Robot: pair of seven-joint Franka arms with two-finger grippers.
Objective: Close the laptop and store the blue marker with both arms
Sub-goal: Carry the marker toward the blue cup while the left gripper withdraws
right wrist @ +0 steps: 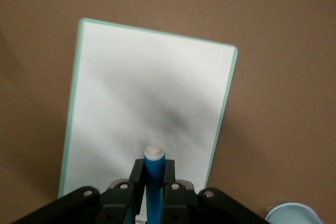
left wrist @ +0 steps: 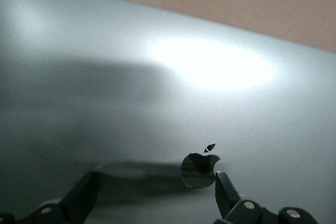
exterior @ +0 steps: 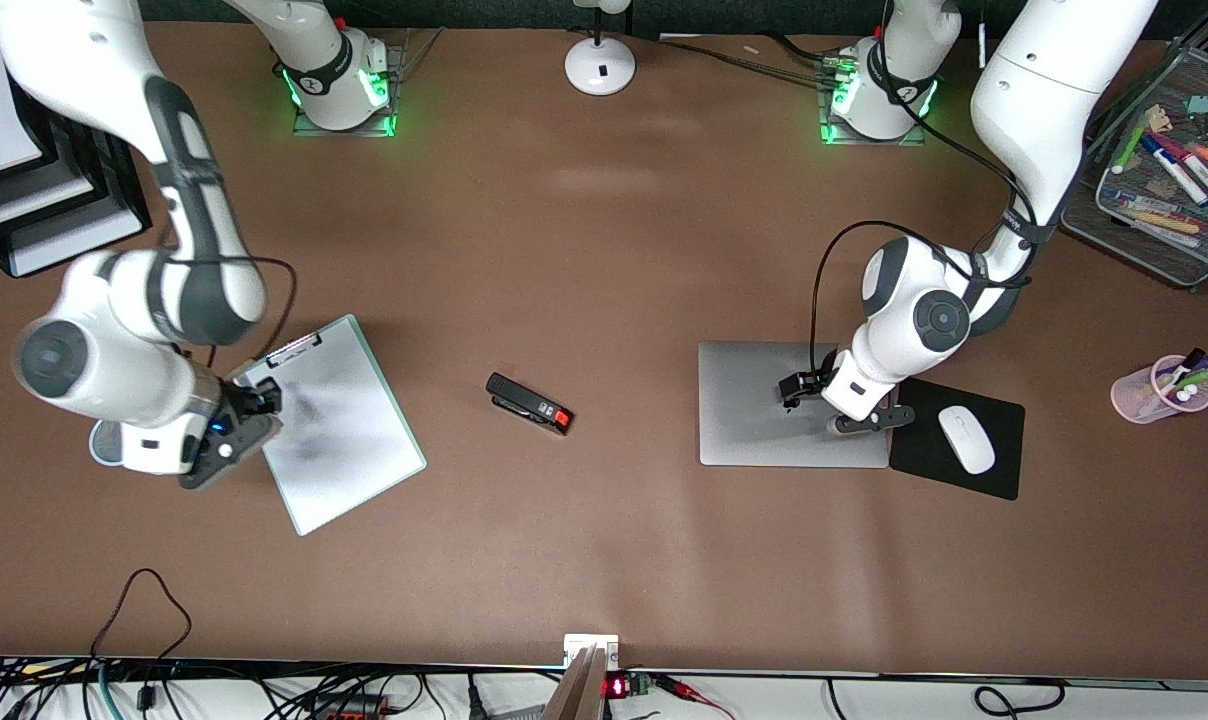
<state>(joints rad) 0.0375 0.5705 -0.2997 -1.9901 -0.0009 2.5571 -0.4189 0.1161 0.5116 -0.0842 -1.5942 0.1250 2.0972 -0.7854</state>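
Right wrist view shows the right gripper (right wrist: pixel 154 182) clamped on the blue marker (right wrist: pixel 154 179), a short bright-blue pen with a white end pointing down over the clipboard (exterior: pixel 336 420) at the right arm's end of the table. To store it well, the arm should probably keep that grip firm and carry it level to whatever holder it is meant for. The laptop (exterior: pixel 764 400) lies shut, its silver-grey lid flat beside the mouse pad (exterior: pixel 1004 450), with the left gripper (left wrist: pixel 155 198) spread apart low over the lid.
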